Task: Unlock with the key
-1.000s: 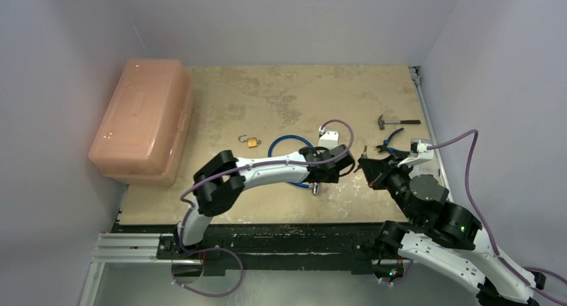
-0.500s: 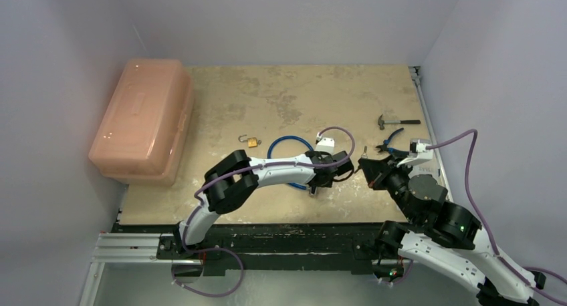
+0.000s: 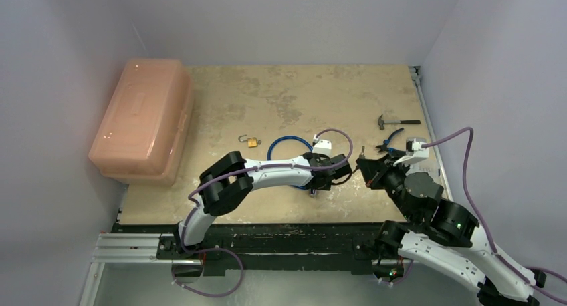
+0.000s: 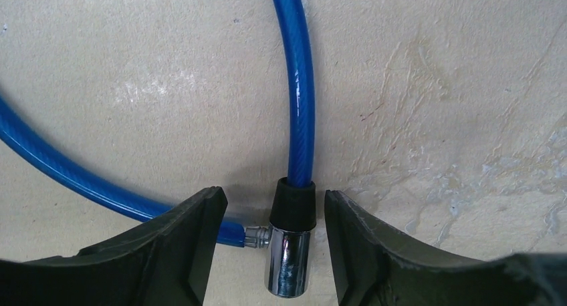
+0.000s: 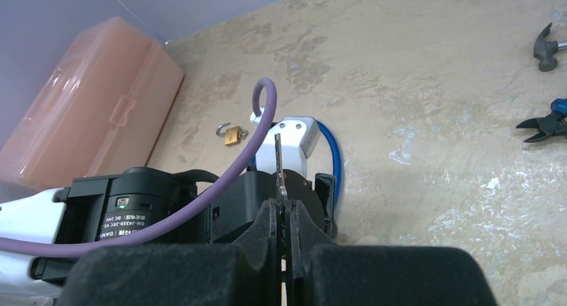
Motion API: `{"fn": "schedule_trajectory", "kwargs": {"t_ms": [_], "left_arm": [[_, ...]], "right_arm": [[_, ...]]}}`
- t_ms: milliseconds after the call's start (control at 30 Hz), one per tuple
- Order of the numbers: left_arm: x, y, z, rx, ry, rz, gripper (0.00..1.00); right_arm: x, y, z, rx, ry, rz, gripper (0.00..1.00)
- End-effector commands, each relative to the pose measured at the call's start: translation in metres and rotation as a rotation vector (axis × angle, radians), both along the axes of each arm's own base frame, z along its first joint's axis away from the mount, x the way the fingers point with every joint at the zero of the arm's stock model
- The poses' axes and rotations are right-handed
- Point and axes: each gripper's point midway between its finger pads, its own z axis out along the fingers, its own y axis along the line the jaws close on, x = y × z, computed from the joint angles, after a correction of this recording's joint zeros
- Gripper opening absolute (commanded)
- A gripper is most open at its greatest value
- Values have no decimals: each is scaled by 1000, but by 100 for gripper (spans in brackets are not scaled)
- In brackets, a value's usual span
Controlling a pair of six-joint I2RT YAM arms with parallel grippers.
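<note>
A blue cable lock (image 4: 299, 99) lies looped on the table. Its chrome lock cylinder (image 4: 289, 262), with a black collar (image 4: 296, 202), points toward the near edge. My left gripper (image 4: 273, 216) is open and straddles the cylinder, with a gap on each side. In the top view the left gripper (image 3: 314, 188) sits at the near end of the cable loop (image 3: 281, 144). My right gripper (image 5: 283, 209) is shut on a thin metal key (image 5: 279, 160), whose blade sticks up out of the fingers. In the top view the right gripper (image 3: 367, 167) hovers just right of the left one.
A small brass padlock (image 3: 252, 142) lies left of the cable loop. A hammer (image 3: 394, 121) and blue-handled pliers (image 3: 390, 140) lie at the right. A large pink plastic box (image 3: 142, 119) stands along the table's left edge.
The left wrist has shifted slightly left and toward the near edge, over the lock cylinder. The right gripper with the key has barely moved.
</note>
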Motion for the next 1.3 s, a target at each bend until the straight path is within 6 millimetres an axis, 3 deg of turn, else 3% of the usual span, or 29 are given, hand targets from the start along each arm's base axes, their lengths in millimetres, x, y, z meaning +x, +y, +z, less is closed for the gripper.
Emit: {"fn": "schedule_trajectory", "kwargs": {"t_ms": [0,233,300,367,400,600,767,900,1100,1267], "left_arm": [[-5,-9,11,-38,10,-61,58],[-17,-18,-17,-46,73,-77,50],[-17,-19,-25,-44,85,-74,36],[-18,-17,-31,-37,93,-64,7],[-18,-15,-33,-34,96,-55,0],[-13,13,-25,-44,74,115,0],[-20,56,-35,-196,140,353,0],[-22,79,-27,-287,133,471,0],[-18,94,-12,-342,99,582,0],[2,104,3,-414,46,658,0]], "right_arm": [[3,2,9,32,-21,-13,0],[2,-2,10,28,-21,-18,0],[1,-3,11,28,-23,-20,0],[1,-4,11,28,-23,-21,0],[1,-4,11,28,-24,-22,0],[1,-6,12,28,-26,-25,0],[1,-4,9,28,-21,-25,0],[2,-2,8,29,-19,-18,0],[4,5,7,30,-15,-5,0],[5,8,7,29,-12,0,0]]}}
